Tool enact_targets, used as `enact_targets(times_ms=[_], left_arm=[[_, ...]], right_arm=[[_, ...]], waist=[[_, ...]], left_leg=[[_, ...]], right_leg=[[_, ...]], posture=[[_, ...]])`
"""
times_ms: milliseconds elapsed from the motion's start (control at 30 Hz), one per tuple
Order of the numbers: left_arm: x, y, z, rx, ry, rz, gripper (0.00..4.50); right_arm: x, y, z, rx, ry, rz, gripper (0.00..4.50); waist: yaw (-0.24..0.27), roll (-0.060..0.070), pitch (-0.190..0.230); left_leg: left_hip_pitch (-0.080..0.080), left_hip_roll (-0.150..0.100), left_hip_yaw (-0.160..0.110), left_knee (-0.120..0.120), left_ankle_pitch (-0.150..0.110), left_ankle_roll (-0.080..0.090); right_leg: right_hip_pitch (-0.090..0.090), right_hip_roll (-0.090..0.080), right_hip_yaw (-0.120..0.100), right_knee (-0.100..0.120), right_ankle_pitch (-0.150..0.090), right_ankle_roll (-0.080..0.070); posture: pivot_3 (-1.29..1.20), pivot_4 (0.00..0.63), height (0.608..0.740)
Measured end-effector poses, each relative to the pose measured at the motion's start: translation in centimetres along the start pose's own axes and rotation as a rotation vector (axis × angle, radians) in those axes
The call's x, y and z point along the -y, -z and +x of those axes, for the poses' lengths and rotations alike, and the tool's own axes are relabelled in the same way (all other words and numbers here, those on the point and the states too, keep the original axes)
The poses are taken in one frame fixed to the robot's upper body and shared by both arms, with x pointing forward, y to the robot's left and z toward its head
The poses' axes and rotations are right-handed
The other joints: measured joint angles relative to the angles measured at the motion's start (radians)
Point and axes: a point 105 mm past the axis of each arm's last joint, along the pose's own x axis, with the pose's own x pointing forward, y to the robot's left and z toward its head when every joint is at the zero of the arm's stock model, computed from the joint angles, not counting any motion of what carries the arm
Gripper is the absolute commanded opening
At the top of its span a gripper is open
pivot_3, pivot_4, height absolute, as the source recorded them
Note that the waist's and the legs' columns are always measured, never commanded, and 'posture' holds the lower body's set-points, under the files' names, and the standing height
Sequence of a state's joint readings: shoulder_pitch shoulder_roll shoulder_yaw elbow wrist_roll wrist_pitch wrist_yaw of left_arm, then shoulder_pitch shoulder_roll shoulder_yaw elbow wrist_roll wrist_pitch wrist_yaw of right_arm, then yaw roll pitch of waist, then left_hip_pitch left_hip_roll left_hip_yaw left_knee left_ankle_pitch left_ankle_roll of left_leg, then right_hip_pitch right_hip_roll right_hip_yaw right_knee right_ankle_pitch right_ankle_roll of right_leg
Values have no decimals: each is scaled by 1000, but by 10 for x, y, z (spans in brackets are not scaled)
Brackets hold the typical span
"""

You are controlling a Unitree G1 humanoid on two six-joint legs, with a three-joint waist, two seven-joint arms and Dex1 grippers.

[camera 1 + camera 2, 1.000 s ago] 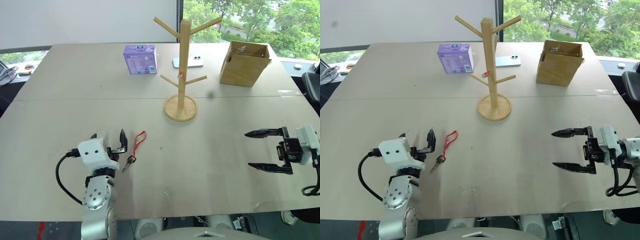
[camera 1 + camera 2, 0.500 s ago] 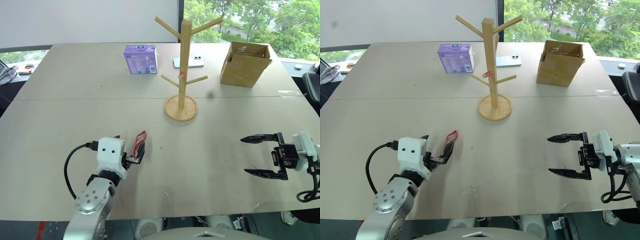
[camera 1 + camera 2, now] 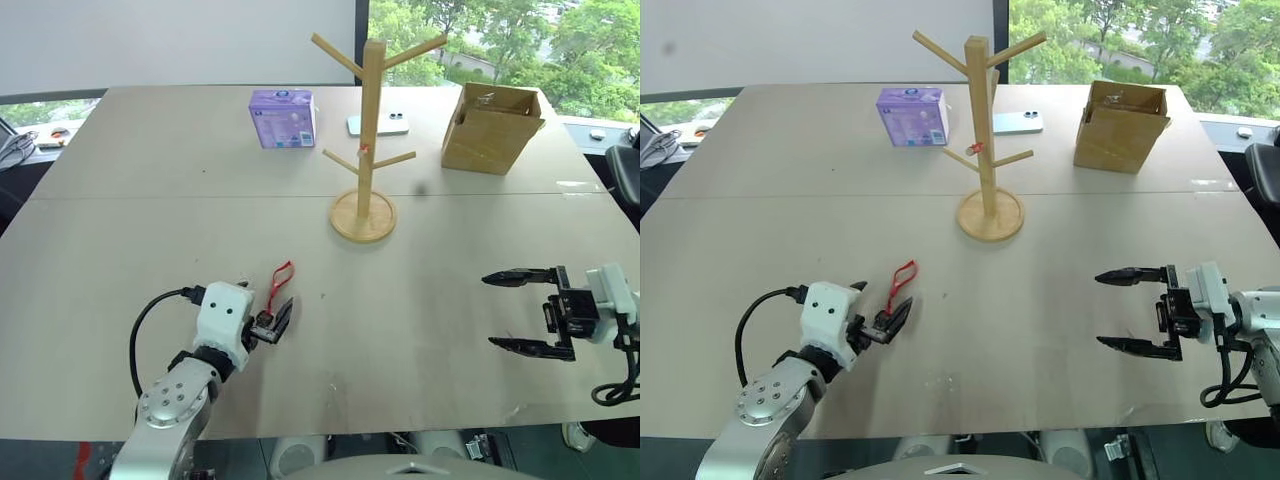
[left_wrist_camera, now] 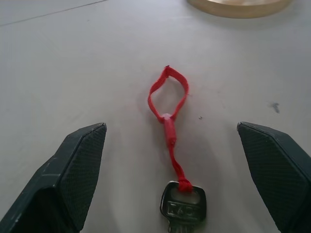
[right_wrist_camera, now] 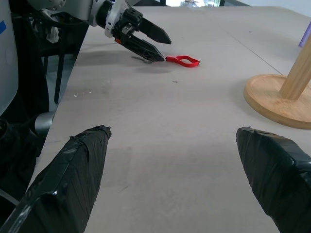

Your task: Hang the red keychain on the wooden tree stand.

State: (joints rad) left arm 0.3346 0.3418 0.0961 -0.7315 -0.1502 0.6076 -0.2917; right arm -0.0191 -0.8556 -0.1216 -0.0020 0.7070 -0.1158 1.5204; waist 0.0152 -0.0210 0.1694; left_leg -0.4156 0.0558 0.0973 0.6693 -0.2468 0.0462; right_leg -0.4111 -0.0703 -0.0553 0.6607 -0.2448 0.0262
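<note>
The red keychain lies flat on the table, its cord loop pointing toward the wooden tree stand and its silver key at the near end. My left gripper is low over the table and open. The key lies between its two fingers without touching either. The stand is upright at mid-table on its round base, all pegs bare. My right gripper hovers open and empty at the right, pointing left toward the keychain.
A purple box, a phone and an open cardboard box sit along the far part of the table behind the stand. A tiny red mark shows on the stand's trunk.
My left gripper has swung right and turned toward the keychain, so its open fingers now straddle the key. The right gripper has stayed about where it was.
</note>
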Motion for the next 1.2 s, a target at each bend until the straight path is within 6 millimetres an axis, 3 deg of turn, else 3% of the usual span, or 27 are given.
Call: enact_targets(times_ms=[433,700,833,867,1100,1200], left_arm=[[-1,10,11,-38,-3,-24,4500],[4,11,11,-32,19,-41,2173],[3,11,11,-31,17,-42,249],[3,10,11,-31,16,-42,93],[4,7,13,-21,23,-38,93],[8,-6,17,55,52,-57,93]], right_arm=[[3,-2,1,1,1,-16,4451],[4,-3,1,2,0,-21,4500],[5,-5,1,3,0,-28,4500],[5,-5,1,3,1,-28,4500],[5,-5,1,3,2,-28,4500],[7,-6,0,3,8,-34,4500]], waist=[[1,1,-1],[0,2,-1],[0,2,-1],[0,2,-1],[0,2,-1],[1,2,-1]], left_leg=[[1,0,0,0,0,0],[1,0,0,0,0,0],[1,0,0,0,0,0],[1,0,0,0,0,0],[1,0,0,0,0,0],[1,0,0,1,0,0]], right_leg=[[1,0,0,0,0,0],[1,0,0,0,0,0],[1,0,0,0,0,0],[1,0,0,0,0,0],[1,0,0,0,0,0],[1,0,0,0,0,0]], posture=[[0,150,740],[0,150,740],[0,150,740],[0,150,740],[0,150,740],[0,150,740]])
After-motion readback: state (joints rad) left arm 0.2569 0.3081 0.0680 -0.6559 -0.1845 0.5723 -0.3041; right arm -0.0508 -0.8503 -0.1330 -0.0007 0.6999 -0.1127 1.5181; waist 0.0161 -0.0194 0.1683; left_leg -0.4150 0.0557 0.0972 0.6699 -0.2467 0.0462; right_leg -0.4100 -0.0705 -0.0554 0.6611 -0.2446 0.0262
